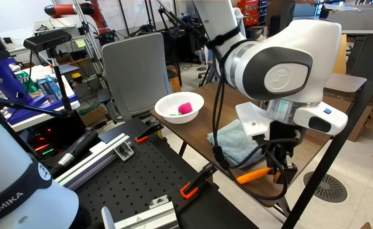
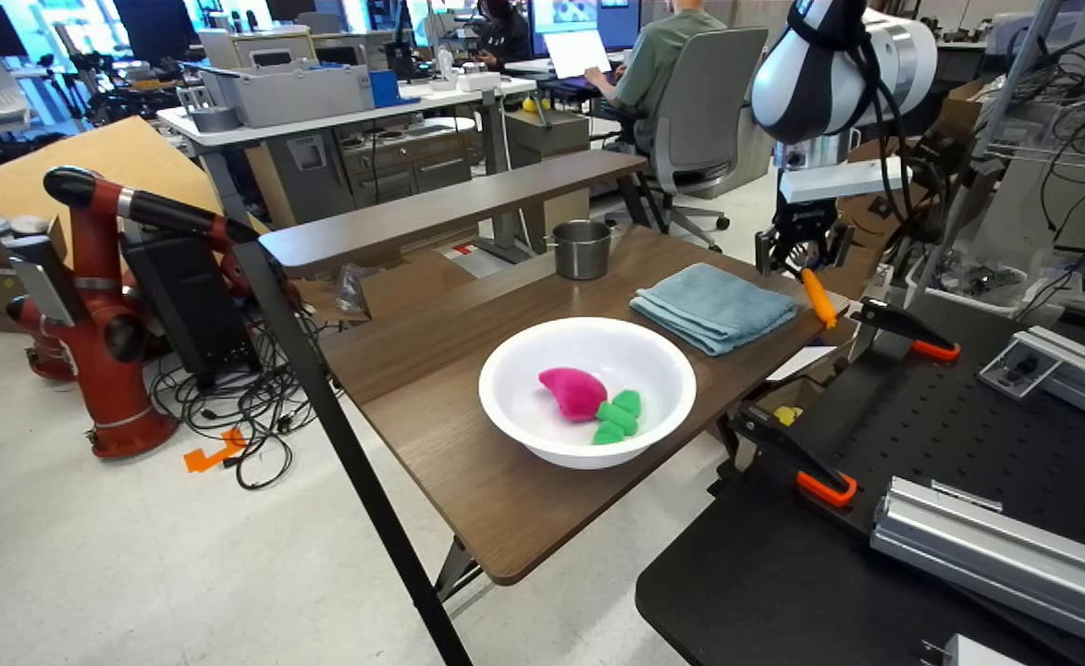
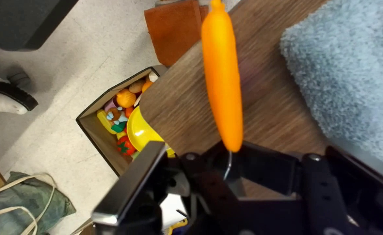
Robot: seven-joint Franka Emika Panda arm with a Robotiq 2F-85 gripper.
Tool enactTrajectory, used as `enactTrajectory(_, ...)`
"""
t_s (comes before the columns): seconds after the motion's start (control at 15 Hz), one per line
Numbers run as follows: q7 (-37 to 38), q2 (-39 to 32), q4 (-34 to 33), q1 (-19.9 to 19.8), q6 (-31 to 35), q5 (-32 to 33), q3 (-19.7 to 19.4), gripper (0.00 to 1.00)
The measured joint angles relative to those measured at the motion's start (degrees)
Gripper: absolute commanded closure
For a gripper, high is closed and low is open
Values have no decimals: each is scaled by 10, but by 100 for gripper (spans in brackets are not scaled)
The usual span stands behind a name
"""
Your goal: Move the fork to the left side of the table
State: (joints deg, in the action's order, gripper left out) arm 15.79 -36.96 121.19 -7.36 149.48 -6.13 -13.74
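I have the fork (image 3: 223, 85) aloft, but the hold is narrow!

Wrist view, and here we go: my end effector (image 3: 234, 160) looks clenched on the fork's thin metal neck (image 3: 229, 163), the tines too buried in the dark to make out. The orange handle (image 3: 220, 55) juts out ahead, its tip reaching past the edge of the counter (image 3: 184, 107); the towel (image 3: 351, 71) lies to the side, not touching.

How will it handle? Light and stiff, I reckon, and hardly fragile. But that handle looks smooth, perhaps slippery, and so slim a neck may let the whole fork pivot in my grasp. The surest place to take hold, in my judgement, is where handle meets neck, closer to the balance.

Across to an exterior view: the handle slants down and away from me near the counter's corner, with the white bowl (image 1: 178, 119) far off towards the opposite end.

And in an exterior view, the steel pot (image 2: 582, 252) stands beyond the bowl, and the fork tilts handle-low near the towel! Touching the counter? Not that I can see. Left, I take it, means the bowl's end, so this carry calls for a slow sweep, high over towel and bowl, with no jolt to twist that handle loose.
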Motion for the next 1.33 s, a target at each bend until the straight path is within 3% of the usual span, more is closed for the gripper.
enactTrajectory(0.6,0,67,23,-2,0,-1,2,100)
enactTrajectory(0.67,0,67,24,-3,0,-2,2,75)
enactTrajectory(0.73,0,67,24,-4,0,-2,2,74)
enactTrajectory(1.33,0,67,21,-13,-15,-9,2,9)
